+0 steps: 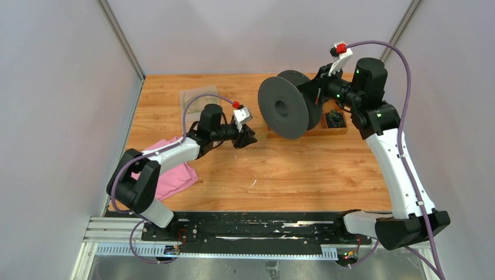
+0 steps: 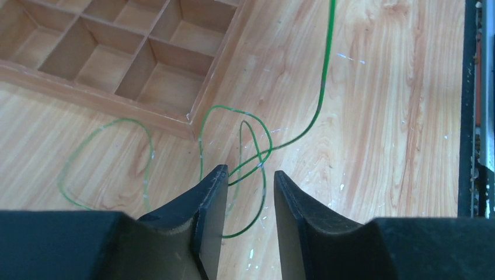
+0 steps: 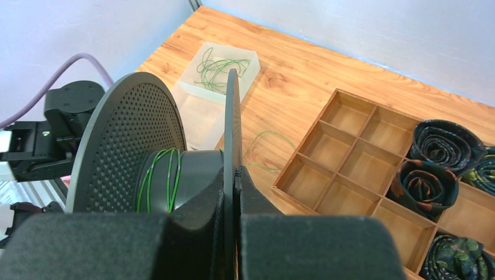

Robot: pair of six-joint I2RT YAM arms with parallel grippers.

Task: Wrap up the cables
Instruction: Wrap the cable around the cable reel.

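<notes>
Above the table [image 2: 379, 146], just off the near corner of the divided box [image 2: 117, 100]: my left pincer [image 2: 250, 175] points mostly sideways over the wood, its fingers [image 2: 210, 204] spread with a clear gap and nothing pinched. The cable [image 2: 324, 76] hangs from the spool in front of it, with part on the table. One green strand runs in from the spool, curves toward my tips and crosses over itself right at the gap. A loop of it passes between the two fingers and curls back under the left one. A second, fainter loop lies further left, beside the box wall. Whether the strand touches either pad, I cannot tell. My right pincer [image 3: 234, 172] is pressed together on the thin rim of the spool [image 3: 125, 128], on its near disc, with the discs standing upright. A few green turns sit on the hub, left of my fingers. More cable lies coiled in a clear tray [image 3: 225, 61] further off. Rolled ties [image 3: 443, 140] fill the box's right-hand cells.
</notes>
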